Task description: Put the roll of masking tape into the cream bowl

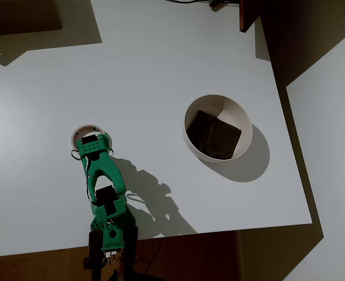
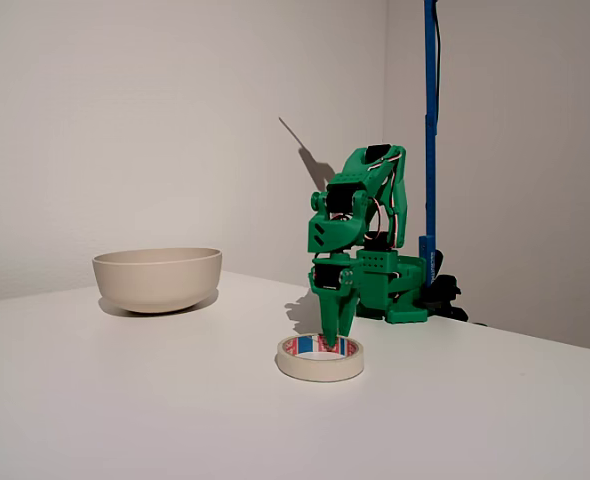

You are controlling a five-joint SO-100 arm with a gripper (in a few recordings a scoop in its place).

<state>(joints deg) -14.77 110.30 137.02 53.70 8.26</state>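
the roll of masking tape (image 2: 320, 357) lay flat on the white tabletop (image 1: 161, 64), near the left side in the overhead view and at the near centre in the fixed view. its inner rim showed red and blue print. the green arm (image 1: 105, 187) reached out from the near edge of the tabletop and bent down over the roll. the jaws, the gripper (image 2: 333, 330) pointing straight down, dipped into the roll's open centre in the fixed view, the tips at or just inside the far part of the ring. from above, the gripper's head (image 1: 94, 144) covered the near half of the roll (image 1: 86, 130), leaving only the far arc showing. the jaws looked narrow, tapering to a point, though from these angles i could not tell whether they pinched the roll's wall or merely stood inside it.

the cream bowl (image 1: 242, 120) stood upright well apart from the roll, to the right in the overhead view and to the left and farther back (image 2: 158, 278) in the fixed view. dark brown square pieces (image 1: 216, 134) lay at its bottom. a blue pole (image 2: 430, 150) rose behind the arm's base.
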